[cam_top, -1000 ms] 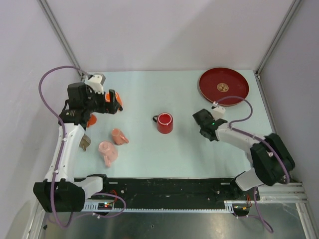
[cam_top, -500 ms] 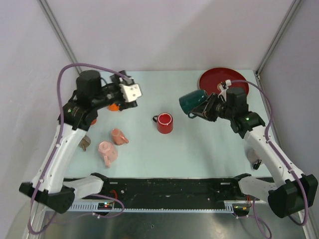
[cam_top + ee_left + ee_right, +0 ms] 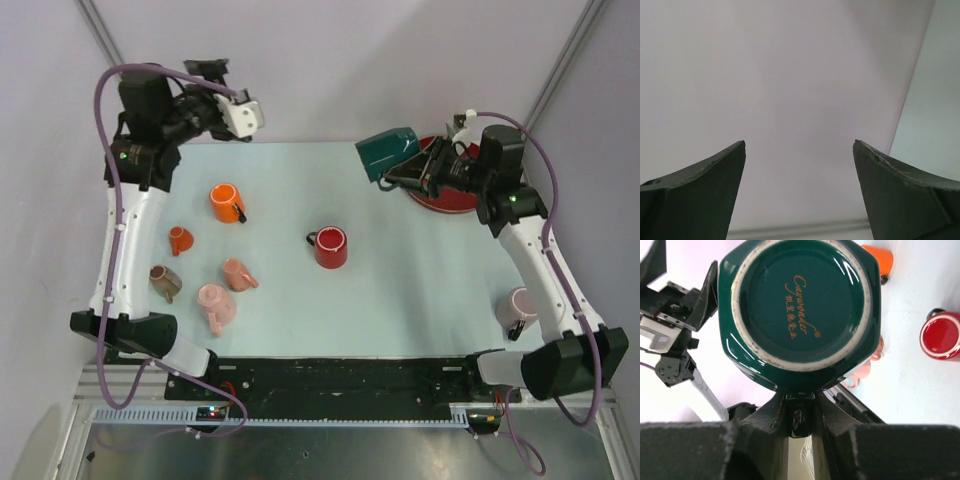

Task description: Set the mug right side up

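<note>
My right gripper [image 3: 415, 172] is shut on the handle of a dark green mug [image 3: 388, 152] and holds it high in the air, tilted on its side, left of the red plate [image 3: 450, 200]. In the right wrist view the mug's base [image 3: 800, 310] with gold lettering faces the camera, and the handle sits between the jaws of my gripper [image 3: 801, 400]. My left gripper [image 3: 212, 72] is raised high at the back left, open and empty. In the left wrist view it [image 3: 800, 150] points at the bare wall.
A red mug [image 3: 331, 247] stands upright mid-table. An orange mug [image 3: 226, 203], a small orange one [image 3: 180, 240], a brown one [image 3: 165, 283] and two pink ones [image 3: 238, 273] [image 3: 214, 303] lie at the left. A pink mug [image 3: 520, 308] sits at the right front.
My right gripper picked up the green mug and lifted it up and back toward the plate. My left arm rose from well above the table to high at the back left, uncovering the orange mug.
</note>
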`<state>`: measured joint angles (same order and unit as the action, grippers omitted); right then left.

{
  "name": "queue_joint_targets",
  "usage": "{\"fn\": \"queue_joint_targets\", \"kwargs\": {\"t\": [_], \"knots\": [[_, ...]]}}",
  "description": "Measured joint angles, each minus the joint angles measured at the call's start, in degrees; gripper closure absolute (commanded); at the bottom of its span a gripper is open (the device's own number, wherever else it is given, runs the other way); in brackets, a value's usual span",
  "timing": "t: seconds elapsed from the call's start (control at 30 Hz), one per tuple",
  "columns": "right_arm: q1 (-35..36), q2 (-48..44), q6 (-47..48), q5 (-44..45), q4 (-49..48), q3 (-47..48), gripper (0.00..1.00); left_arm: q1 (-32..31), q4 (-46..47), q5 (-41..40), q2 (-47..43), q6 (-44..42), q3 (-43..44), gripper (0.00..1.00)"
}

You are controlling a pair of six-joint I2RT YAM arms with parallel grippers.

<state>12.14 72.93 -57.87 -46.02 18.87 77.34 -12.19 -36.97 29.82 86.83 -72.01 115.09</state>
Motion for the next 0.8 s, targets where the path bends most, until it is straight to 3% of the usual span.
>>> {"fn": "queue_joint_targets", "kwargs": {"t": [0.13, 0.43, 0.8], "knots": [[-3.9, 4.6, -0.7, -2.5, -2.5, 1.4, 1.0, 5.9, -0.1, -0.3, 0.1, -1.6, -0.1, 0.04], [-10.4, 15.2, -4.9, -9.1, -12.2, 1.4, 1.0, 6.3, 0.2, -1.3, 2.1, 0.5, -3.1, 0.03], [-14.5, 21.5, -11.0, -14.7, -23.1, 1.4, 1.0, -10.6, 1.4, -2.1, 7.5, 8.5, -4.2, 0.1]]}}
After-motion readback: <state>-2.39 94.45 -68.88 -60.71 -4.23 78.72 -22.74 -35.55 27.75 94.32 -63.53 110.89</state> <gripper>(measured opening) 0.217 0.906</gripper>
